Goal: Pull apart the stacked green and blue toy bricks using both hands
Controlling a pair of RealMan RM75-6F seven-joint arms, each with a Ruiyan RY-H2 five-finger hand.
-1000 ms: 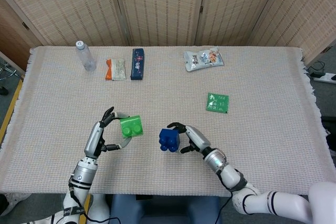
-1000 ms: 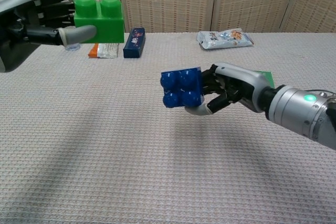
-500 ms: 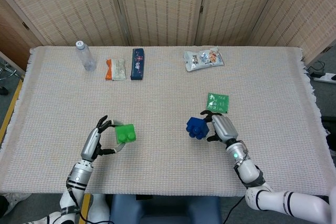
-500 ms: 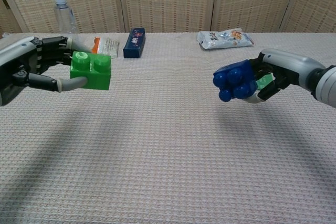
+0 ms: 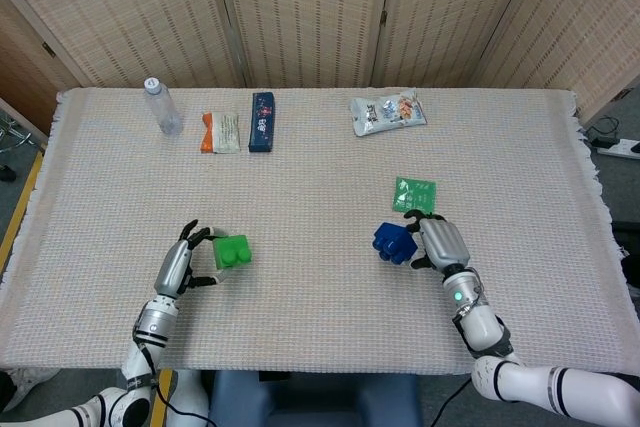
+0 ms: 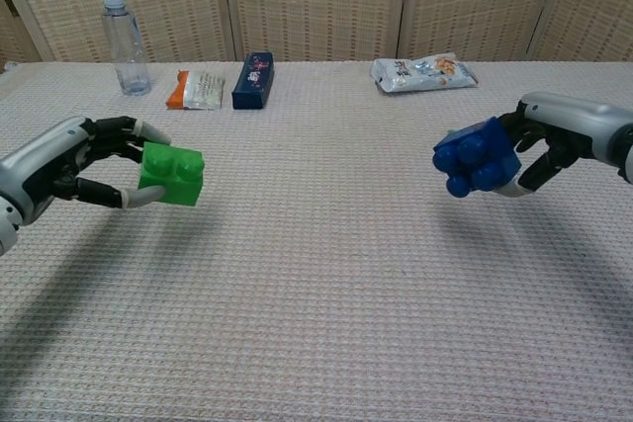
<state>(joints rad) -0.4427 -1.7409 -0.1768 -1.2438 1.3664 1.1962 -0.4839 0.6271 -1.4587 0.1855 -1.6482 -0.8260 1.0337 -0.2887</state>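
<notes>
Left hand [image 6: 74,160] grips green brick [image 6: 171,174]; right hand [image 6: 554,137] grips blue brick [image 6: 477,156], well apart.

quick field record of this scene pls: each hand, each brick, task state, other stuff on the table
left hand: holds green brick above the table
right hand: holds blue brick, studs facing the camera in the chest view
bricks: apart, not stacked
task state: separation looks done
table: woven cloth cover
far edge: water bottle, orange-white packet, dark blue packet, silver snack bag
near right hand: green sachet
</notes>
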